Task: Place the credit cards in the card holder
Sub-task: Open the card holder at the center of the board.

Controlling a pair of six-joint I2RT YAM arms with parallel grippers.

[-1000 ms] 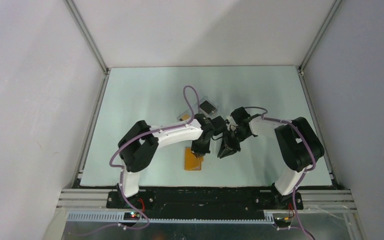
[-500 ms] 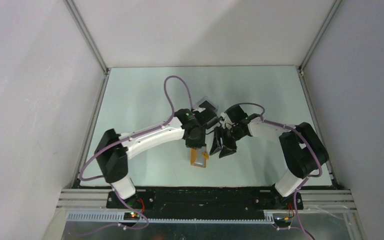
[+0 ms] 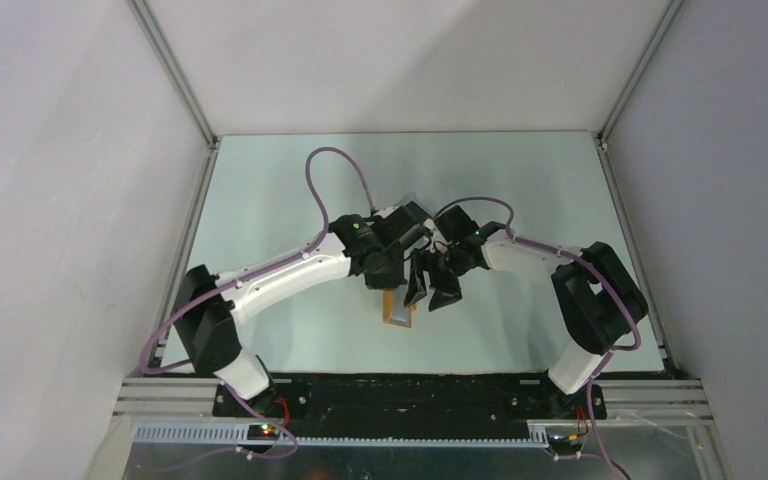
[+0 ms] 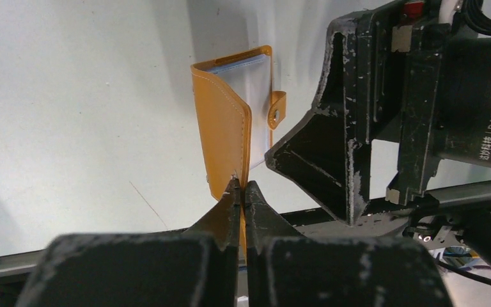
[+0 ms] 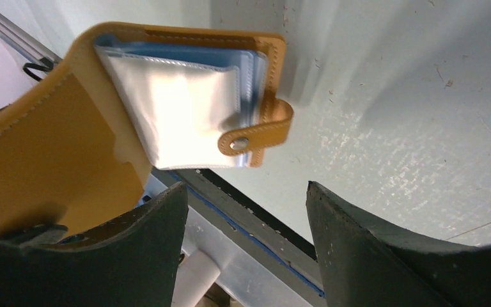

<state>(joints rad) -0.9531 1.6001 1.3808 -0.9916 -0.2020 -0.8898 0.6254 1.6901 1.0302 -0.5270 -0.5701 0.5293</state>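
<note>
over the pale desk, the left hand is pinched shut on the front cover of the small orange-tan leather card holder, which lies open just ahead of its tips. the right hand, spread wide and carrying nothing, sits just short of the clasp strap. the clear inner sleeves are exposed. neither hand has a card, so loading seems yet to begin.

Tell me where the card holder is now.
In the top external view, the card holder sits near the middle of the table; the left arm's fingers pinch its open cover, and the right arm's fingers stand open just to its right.
</note>
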